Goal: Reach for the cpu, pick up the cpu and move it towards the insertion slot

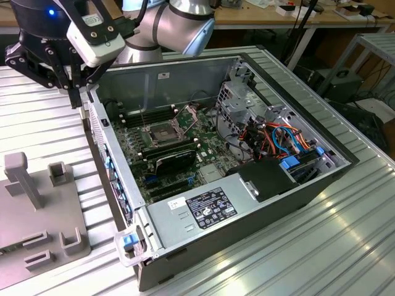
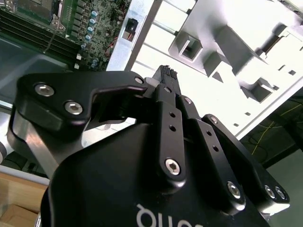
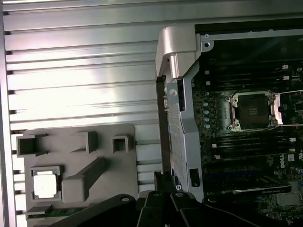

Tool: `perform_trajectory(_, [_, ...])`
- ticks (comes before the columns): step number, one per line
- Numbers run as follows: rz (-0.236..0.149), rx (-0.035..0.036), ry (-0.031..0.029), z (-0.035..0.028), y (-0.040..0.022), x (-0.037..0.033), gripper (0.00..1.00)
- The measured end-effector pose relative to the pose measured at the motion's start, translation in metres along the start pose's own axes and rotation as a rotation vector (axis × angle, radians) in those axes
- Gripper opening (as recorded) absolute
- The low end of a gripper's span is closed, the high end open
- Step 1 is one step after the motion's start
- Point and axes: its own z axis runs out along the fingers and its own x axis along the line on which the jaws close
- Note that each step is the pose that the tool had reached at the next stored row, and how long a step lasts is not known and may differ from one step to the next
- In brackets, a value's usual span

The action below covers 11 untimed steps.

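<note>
End effector (image 1: 76,92): fingers pressed together with nothing pinched. The tips read as one thin bar in the exterior view and come to a single narrow end in both wrist views (image 2: 165,75) (image 3: 161,189). It hangs over, or just outside, the side wall of the open computer case (image 1: 103,145) on the exterior view's left; which of the two I cannot tell. The cpu (image 3: 46,183) lies flat, pale metal face up, in a square recess of the grey fixture plate (image 3: 111,158). That plate rests on the bench (image 1: 345,246) outside the case, alongside the same wall. The recess sits at the plate's edge farther from the case, so most of the plate lies between chip and wall. Key relation: cpu and insertion slot (image 3: 251,112) lie on opposite sides of the end effector, with the case wall between them. The chip is out on the bench side; the slot is inside on the motherboard (image 3: 213,156), dark centre exposed. The chip is square, so it has no long axis; its edges run parallel to the plate's edges and roughly parallel to the wall. The end effector is well apart from the cpu, no contact. Judgement: reach not complete, nothing picked up.
</note>
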Motion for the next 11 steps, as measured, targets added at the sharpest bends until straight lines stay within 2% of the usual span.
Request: perform_trajectory(11, [0.000, 0.0000, 0.0001, -0.0002, -0.0009, 0.0114, 0.11])
